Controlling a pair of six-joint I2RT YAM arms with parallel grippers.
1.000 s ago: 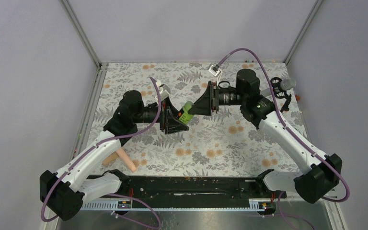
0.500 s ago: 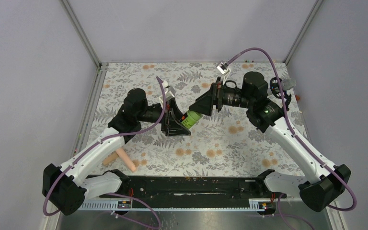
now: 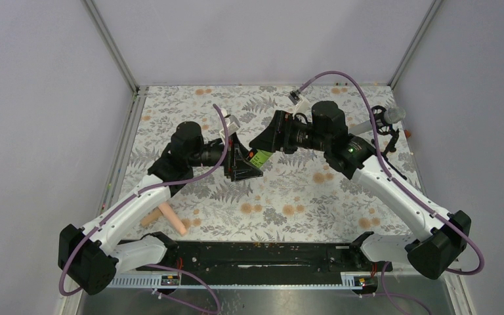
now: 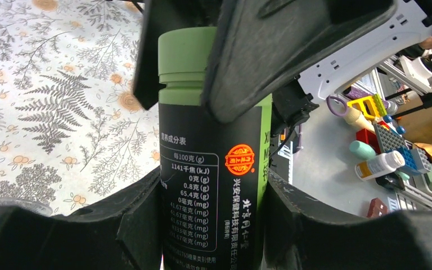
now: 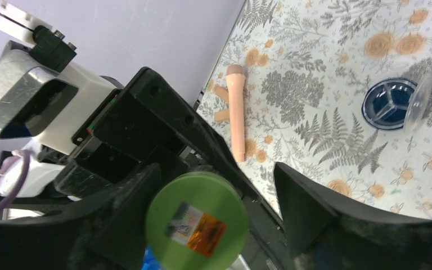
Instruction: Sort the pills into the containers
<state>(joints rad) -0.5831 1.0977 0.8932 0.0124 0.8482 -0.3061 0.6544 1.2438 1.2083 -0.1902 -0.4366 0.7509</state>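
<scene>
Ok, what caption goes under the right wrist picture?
Right claw open around the green bottle, pink rod and blue jar beyond.

Setting: robotics lab test cell. Evidence:
- floral-covered desk [image 3: 302, 203], boxed in by plain lilac-grey wall panels [image 3: 39, 98] on aluminium posts [image 3: 108, 42]
- two robot arms [image 3: 131, 203] bolted to a black base rail [image 3: 256, 252] at the near edge
- looping purple cables [image 3: 341, 73]
- beyond the desk, a grey surface [image 4: 320, 163] littered with toy building blocks [image 4: 410, 157] and a small white bottle [image 4: 379, 165]

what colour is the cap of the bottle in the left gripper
Bright green cap, with a small orange sticker on top; best seen in the right wrist view.
</scene>
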